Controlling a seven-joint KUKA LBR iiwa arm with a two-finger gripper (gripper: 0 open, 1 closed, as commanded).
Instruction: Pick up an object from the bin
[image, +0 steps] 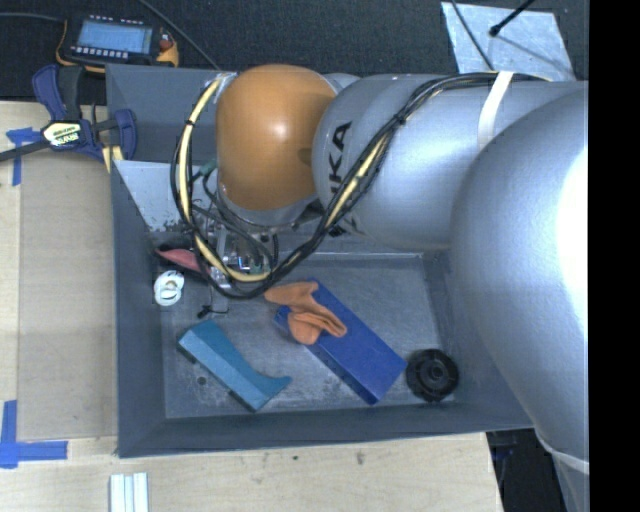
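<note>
The hand (230, 272) hangs at the upper left of the bin (140, 400); whether it is apart or together I cannot tell. A pink piece (180, 257) lies just left of it, a white ring (168, 290) lower left, and a light-blue wedge (232, 366) slants below.

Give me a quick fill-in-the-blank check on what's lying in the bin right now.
1. In the camera view, the black round knob sits in the bin's lower ____ corner.
2. The orange glove-like thing lies partly on a ____ flat block.
3. Near the bin's left wall lies a small ____ ring.
4. The curved piece at the lower left is ____ blue.

Missing words: right; dark blue; white; light.
</note>
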